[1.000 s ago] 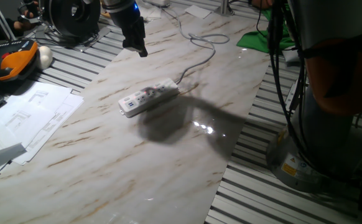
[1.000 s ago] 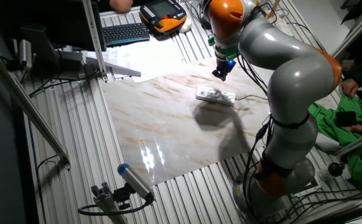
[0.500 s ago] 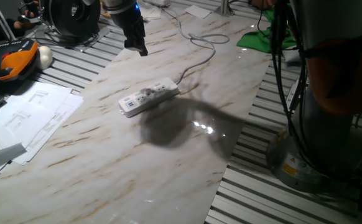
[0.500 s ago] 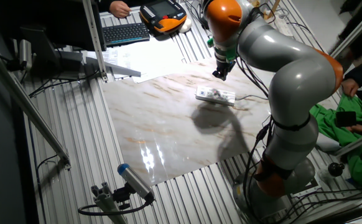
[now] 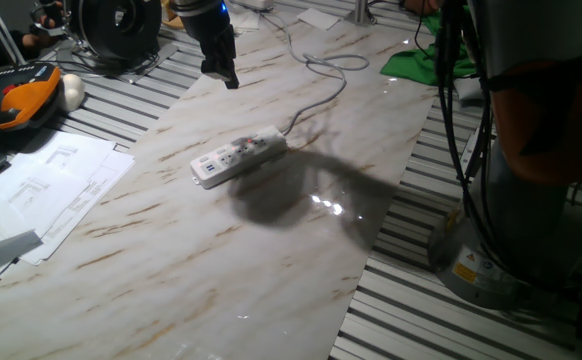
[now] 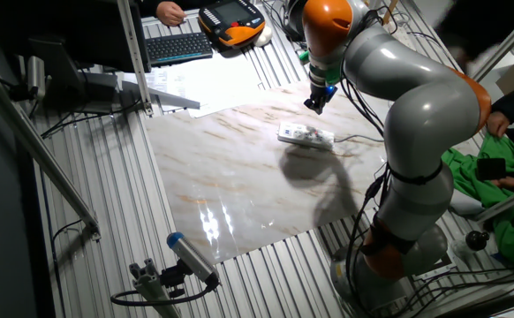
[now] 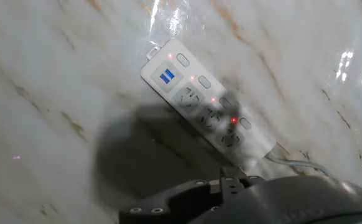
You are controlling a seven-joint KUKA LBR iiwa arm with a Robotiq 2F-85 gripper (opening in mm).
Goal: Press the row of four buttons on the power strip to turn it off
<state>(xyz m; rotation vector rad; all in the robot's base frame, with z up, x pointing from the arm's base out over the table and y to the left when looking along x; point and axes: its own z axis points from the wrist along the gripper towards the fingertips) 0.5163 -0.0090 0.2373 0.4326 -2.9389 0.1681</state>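
The power strip lies flat on the marble counter, near its middle, buttons facing up so they can be pressed from above. The hand hangs well above the strip and touches nothing; its fingers are shut together. The strip's long axis runs diagonally, and the cable leaves the end farther from the papers.

The power strip is a long white bar lying flat on the marble, running in the hand view from about 10 o'clock to 4 o'clock — pale cable leaving the 4 o'clock end. Its four buttons sit in a line along one edge — each beside a small red light.
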